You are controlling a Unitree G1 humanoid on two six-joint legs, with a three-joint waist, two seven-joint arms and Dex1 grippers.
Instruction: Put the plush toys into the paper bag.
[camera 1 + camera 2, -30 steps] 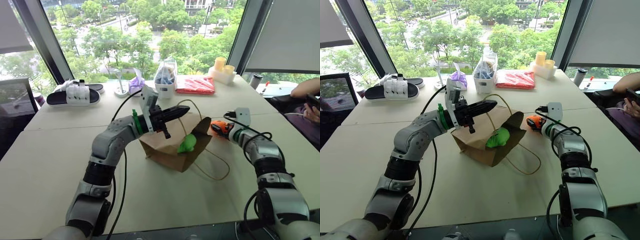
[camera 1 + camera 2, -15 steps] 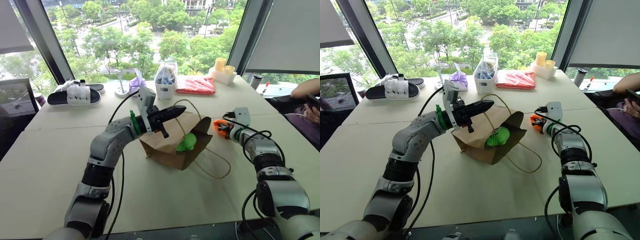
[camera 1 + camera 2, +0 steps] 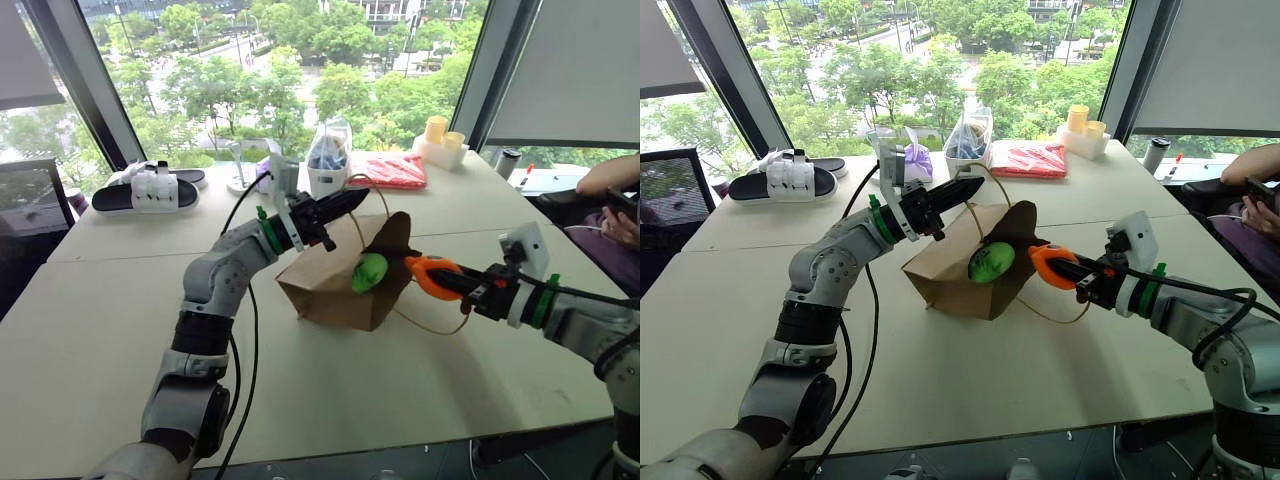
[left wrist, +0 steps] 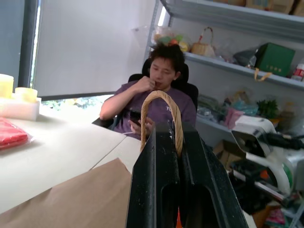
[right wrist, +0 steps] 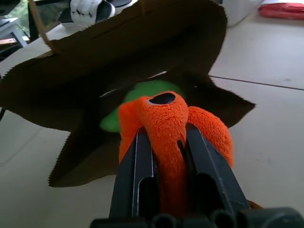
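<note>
The paper bag (image 3: 335, 290) lies on its side near the middle of the pale tabletop (image 3: 90, 330), its dark mouth turned toward the robot's right and propped open. Just inside that mouth sits the light-green plush toy (image 3: 368, 272), half in shadow under the upper flap. The orange plush toy (image 3: 430, 275) hangs in the air right in front of the opening, off the tabletop and just beside the green one, squeezed between the two black fingers of the right pincer (image 3: 452, 281), which is clamped on it so hard that the fabric bulges up between the fingers (image 5: 137, 161); the right wrist view shows the orange fabric in front of the green toy and the brown bag interior. Above the bag, the left pincer (image 3: 352, 199) is pressed together on one tan cord handle (image 4: 164, 109), holding the loop up over the bag's top edge, the fingers pointing across toward the robot's right and slightly upward. The bag's other cord handle (image 3: 440, 325) trails loose on the tabletop below the orange toy. Farther back along the window edge stand a pair of black-and-white slippers (image 3: 150, 187), a clear bag of small items (image 3: 329, 160), a flat red packet (image 3: 392, 171) and two yellow cups (image 3: 443, 136). A person sits at the far right of the tabletop, an arm (image 3: 605, 178) resting near its corner.
</note>
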